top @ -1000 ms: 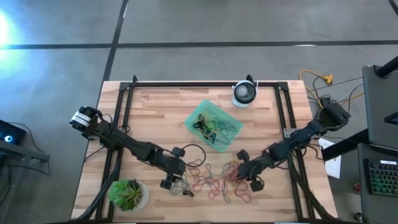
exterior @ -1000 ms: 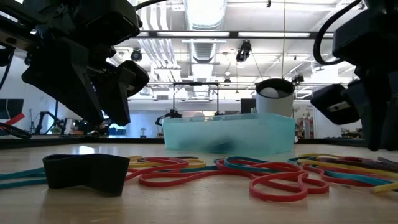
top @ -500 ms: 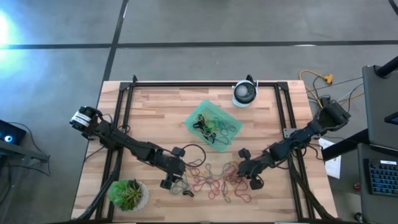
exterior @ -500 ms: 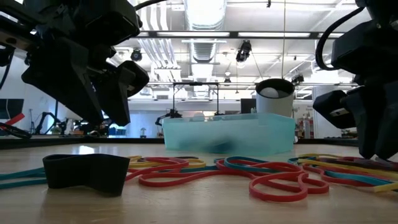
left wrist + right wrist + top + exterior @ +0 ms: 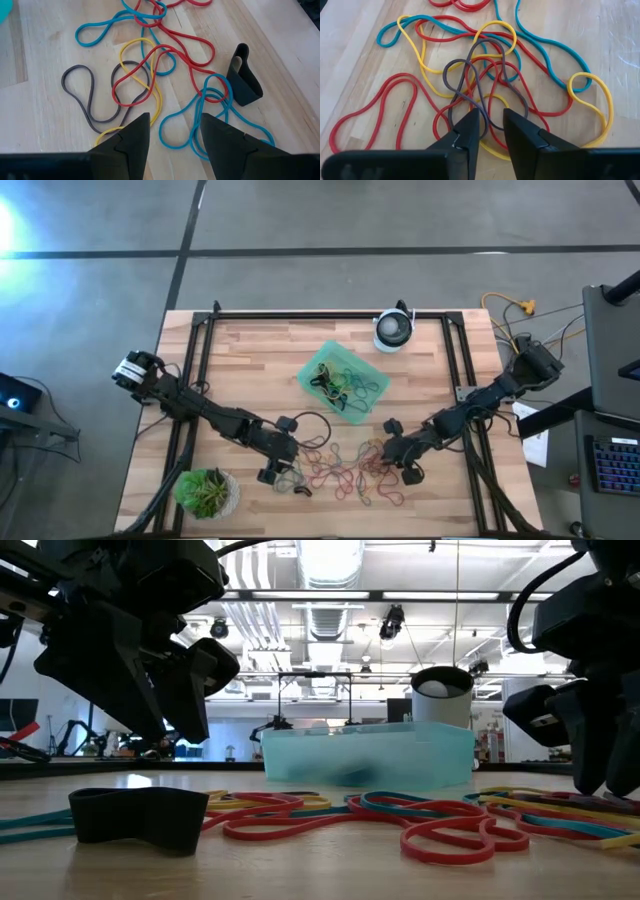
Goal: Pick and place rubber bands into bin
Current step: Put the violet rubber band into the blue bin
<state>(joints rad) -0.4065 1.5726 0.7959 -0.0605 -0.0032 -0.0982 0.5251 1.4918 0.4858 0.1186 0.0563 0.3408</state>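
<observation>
**Right hand poised over the tangle**

The right hand [image 5: 491,131] hangs low over the rubber bands [image 5: 485,75], fingers slightly apart and gripping nothing, likely lining up a grey loop. The left hand [image 5: 172,137], fingers apart, waits above its own bands. The bin [image 5: 343,380] sits farther back on the surface [image 5: 250,370]; its contents blur together.

The left arm reaches in from the left side, bent low, and its tool [image 5: 283,470] hangs just above the tabletop [image 5: 250,350] with its two dark fingers [image 5: 131,137] set apart, holding nothing. The right arm comes in from the right side, also stretched low. Its tool [image 5: 392,457] points down with its fingers [image 5: 470,127] only a little way apart.
</observation>
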